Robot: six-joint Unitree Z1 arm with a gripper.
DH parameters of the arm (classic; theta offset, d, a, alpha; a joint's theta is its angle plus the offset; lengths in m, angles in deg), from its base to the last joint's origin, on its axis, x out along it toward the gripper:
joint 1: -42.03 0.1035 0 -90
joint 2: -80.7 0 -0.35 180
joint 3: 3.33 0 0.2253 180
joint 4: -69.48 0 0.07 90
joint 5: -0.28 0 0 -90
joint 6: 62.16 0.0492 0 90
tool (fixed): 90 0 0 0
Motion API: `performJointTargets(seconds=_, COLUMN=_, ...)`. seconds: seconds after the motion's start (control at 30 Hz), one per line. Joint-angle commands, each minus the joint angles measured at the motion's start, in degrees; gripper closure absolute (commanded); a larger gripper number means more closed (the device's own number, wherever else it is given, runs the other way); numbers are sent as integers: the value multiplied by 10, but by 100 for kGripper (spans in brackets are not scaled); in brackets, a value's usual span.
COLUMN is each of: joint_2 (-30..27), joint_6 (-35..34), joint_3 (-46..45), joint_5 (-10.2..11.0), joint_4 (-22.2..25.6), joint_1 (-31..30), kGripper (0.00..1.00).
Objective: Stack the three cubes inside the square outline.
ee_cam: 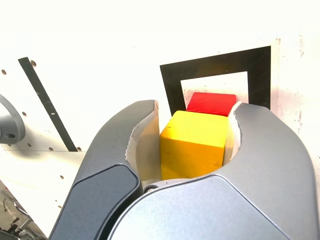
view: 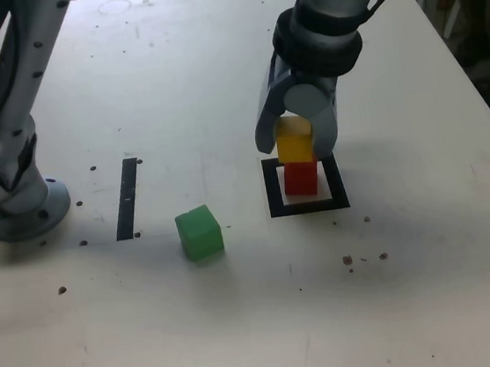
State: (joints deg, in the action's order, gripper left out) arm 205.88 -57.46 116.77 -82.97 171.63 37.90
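My gripper (view: 295,148) is shut on the yellow cube (view: 294,140), one finger on each side of it, as the wrist view shows (ee_cam: 192,142). The yellow cube is directly over the red cube (view: 300,179), touching it or a hair above; I cannot tell which. The red cube (ee_cam: 212,102) stands on the pale centre of the square outline (view: 275,199), whose black border is also in the wrist view (ee_cam: 215,62). The green cube (view: 199,232) lies alone on the table, toward the exterior view's left of the outline and nearer the camera.
A straight black strip (view: 127,197) lies on the table further to the exterior view's left. The arm's grey base (view: 17,205) is bolted down at the left edge. Small holes and specks dot the pale tabletop.
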Motion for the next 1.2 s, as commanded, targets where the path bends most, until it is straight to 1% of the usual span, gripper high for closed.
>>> performJointTargets(seconds=0.0, joint_2=4, joint_6=2, joint_3=2, joint_5=-1, joint_4=-1, joint_1=-1, kGripper=62)
performJointTargets(seconds=0.03, joint_2=4, joint_6=3, joint_3=2, joint_5=-1, joint_4=-1, joint_1=-1, kGripper=55)
performJointTargets(seconds=0.17, joint_2=5, joint_6=8, joint_3=-1, joint_5=-4, joint_4=-3, joint_1=-1, kGripper=16)
performJointTargets(seconds=0.2, joint_2=5, joint_6=9, joint_3=-2, joint_5=-5, joint_4=-3, joint_1=-1, kGripper=8)
performJointTargets(seconds=0.23, joint_2=5, joint_6=9, joint_3=-2, joint_5=-5, joint_4=-3, joint_1=-1, kGripper=4)
performJointTargets(seconds=0.27, joint_2=5, joint_6=9, joint_3=-3, joint_5=-6, joint_4=-3, joint_1=-1, kGripper=1)
performJointTargets(seconds=0.57, joint_2=4, joint_6=9, joint_3=-7, joint_5=-7, joint_4=-3, joint_1=-1, kGripper=1)
performJointTargets(seconds=0.73, joint_2=-9, joint_6=8, joint_3=-11, joint_5=-6, joint_4=-3, joint_1=-1, kGripper=1)
performJointTargets(seconds=0.87, joint_2=-33, joint_6=2, joint_3=-23, joint_5=-5, joint_4=-1, joint_1=-1, kGripper=0)
performJointTargets(seconds=1.0, joint_2=-71, joint_6=-8, joint_3=-49, joint_5=-4, joint_4=0, joint_1=-2, kGripper=0)
performJointTargets(seconds=1.17, joint_2=-119, joint_6=-21, joint_3=-88, joint_5=4, joint_4=1, joint_1=-15, kGripper=1)
